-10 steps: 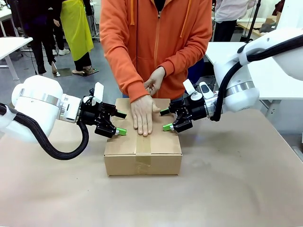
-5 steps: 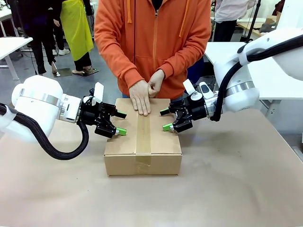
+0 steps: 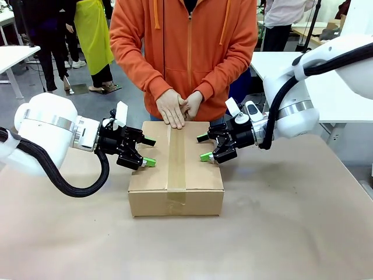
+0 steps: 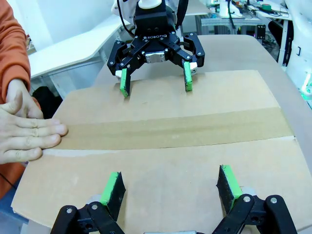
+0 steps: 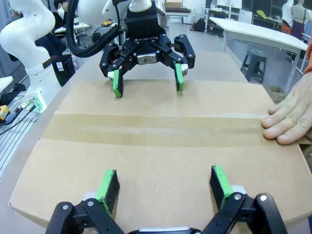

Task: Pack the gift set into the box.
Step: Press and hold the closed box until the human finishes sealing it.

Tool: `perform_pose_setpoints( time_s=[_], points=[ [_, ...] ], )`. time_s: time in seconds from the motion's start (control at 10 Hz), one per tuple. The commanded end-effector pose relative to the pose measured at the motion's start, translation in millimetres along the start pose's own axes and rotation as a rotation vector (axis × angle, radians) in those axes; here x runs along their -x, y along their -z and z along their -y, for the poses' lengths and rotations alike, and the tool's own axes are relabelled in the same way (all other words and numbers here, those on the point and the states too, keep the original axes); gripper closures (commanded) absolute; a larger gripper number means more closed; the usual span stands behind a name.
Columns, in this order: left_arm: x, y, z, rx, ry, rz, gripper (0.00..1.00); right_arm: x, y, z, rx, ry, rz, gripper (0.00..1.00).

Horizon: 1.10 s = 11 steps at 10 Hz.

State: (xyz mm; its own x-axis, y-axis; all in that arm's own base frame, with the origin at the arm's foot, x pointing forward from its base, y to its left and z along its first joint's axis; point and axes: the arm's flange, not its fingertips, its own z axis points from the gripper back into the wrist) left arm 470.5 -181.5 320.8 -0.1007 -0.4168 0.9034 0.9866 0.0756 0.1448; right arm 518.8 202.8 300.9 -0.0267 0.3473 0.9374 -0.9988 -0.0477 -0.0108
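One box (image 3: 176,175), two grippers, left gripper (image 3: 145,151), right gripper (image 3: 203,147), two hands (image 3: 170,108)

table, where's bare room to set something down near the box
Free: the wide table stretch in front of the box, and its near corners. Crowded: the box top, flanked by the left tool, the right tool and the person's hands.

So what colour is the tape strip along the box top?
Brown tape, slightly darker than the box; right wrist view.

A person in an orange zip hoodie (image 3: 192,46) stands at the far edge of the brown-topped bench (image 3: 291,233). Behind, a figure in a yellow apron (image 3: 93,29) stands on the grey floor near a white table (image 3: 14,55). Another white table (image 3: 338,99) sits beyond the bench's far right corner.
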Motion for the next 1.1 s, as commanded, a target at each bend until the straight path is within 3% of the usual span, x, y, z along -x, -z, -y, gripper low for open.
perform_pose_setpoints(
  time_s=[0.0,1.0],
  points=[
    [2.5,0.3,2.2,-0.004,0.012,0.005,0.0,1.0,1.9,-0.8,0.003,-0.003,-0.009,0.0],
    [2.5,0.3,2.2,-0.004,0.012,0.005,0.0,1.0,1.9,-0.8,0.003,-0.003,-0.009,0.0]
  ],
)
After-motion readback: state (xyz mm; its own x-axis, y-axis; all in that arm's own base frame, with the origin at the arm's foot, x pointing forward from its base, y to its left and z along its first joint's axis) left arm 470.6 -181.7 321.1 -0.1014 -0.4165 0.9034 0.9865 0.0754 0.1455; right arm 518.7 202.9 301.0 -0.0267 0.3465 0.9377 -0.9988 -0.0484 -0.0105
